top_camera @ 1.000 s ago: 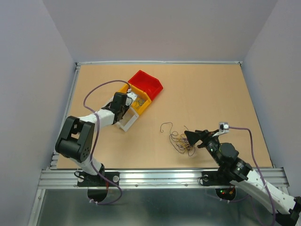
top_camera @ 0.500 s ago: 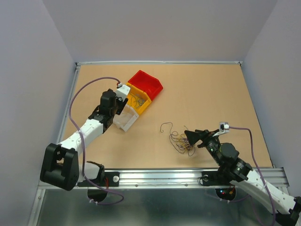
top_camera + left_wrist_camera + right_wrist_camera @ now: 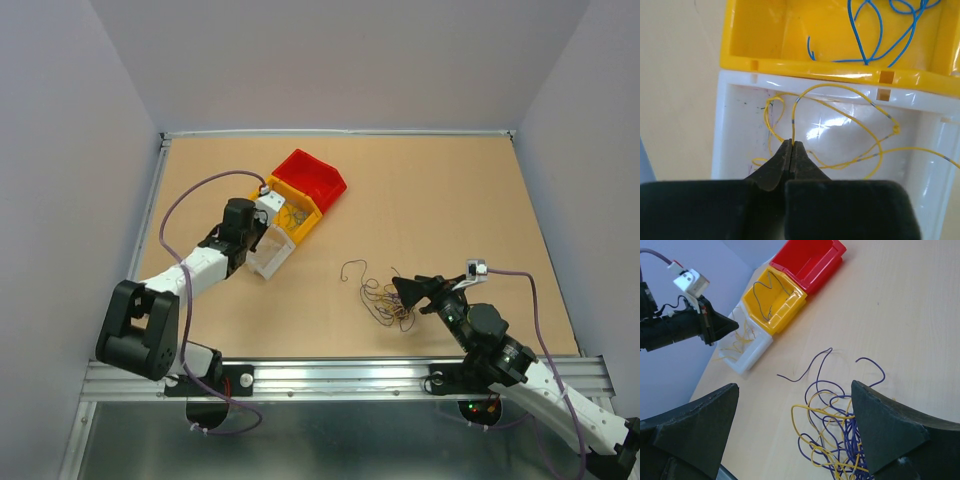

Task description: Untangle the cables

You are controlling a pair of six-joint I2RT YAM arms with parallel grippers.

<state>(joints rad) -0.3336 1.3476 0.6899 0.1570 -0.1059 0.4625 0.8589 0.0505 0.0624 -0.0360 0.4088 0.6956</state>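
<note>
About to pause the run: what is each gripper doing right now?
Left gripper: closed, yellow cable at its tips, grip unclear.
Right gripper: open, empty, over the tangled cables.

Far right corner: table (image 3: 470, 180) bare, wide passage.
Left half: red bin (image 3: 330, 190), yellow bin (image 3: 765, 30), white bin (image 3: 735, 125) touching in a row; left gripper (image 3: 791, 144) above the white one, nipping a yellow cable (image 3: 840, 107).
Near edge: cables (image 3: 388, 300) clump, right gripper (image 3: 794, 387) just beside.
</note>
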